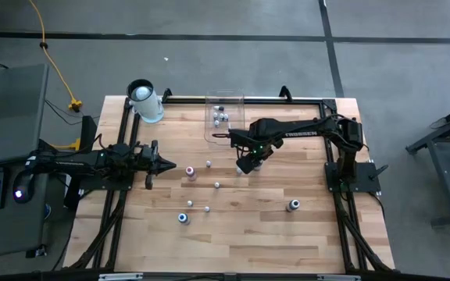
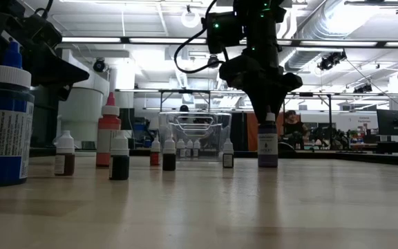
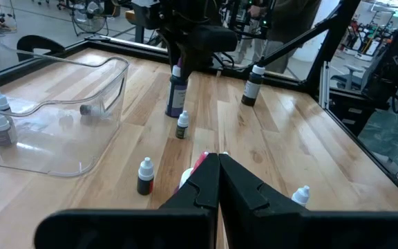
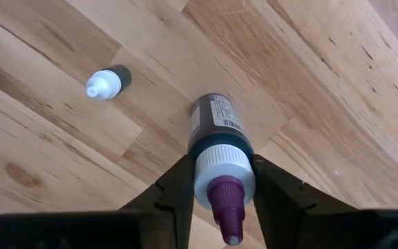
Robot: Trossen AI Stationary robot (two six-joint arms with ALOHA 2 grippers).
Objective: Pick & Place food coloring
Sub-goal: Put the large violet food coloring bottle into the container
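The food coloring bottles stand scattered on the wooden table [image 1: 287,234]. A taller bottle with a purple tip [image 4: 216,149] stands upright on its base near the table's middle, and my right gripper [image 4: 221,166] comes down over it, shut on its cap. In the low view the same purple bottle [image 2: 267,145] stands under the right gripper [image 2: 268,111]. My left gripper [image 1: 169,166] is shut and hovers near the left side, just short of a pink-red bottle [image 1: 191,172]. Several small bottles [image 1: 222,117] lie in the clear bin [image 1: 225,100]. My right gripper pinches the purple-tipped bottle by its white cap [image 4: 221,181], one finger [image 4: 178,187] on either side. The fingers come from above, pointing down. The bottle stands upright with its base on the table.
A big white cylinder [image 1: 144,100] stands at the far left corner. Other small bottles [image 1: 183,218] [image 1: 293,205] [image 1: 217,185] dot the middle and near part. A black frame rims the table's far edge and sides. Bare wood lies toward the near right.
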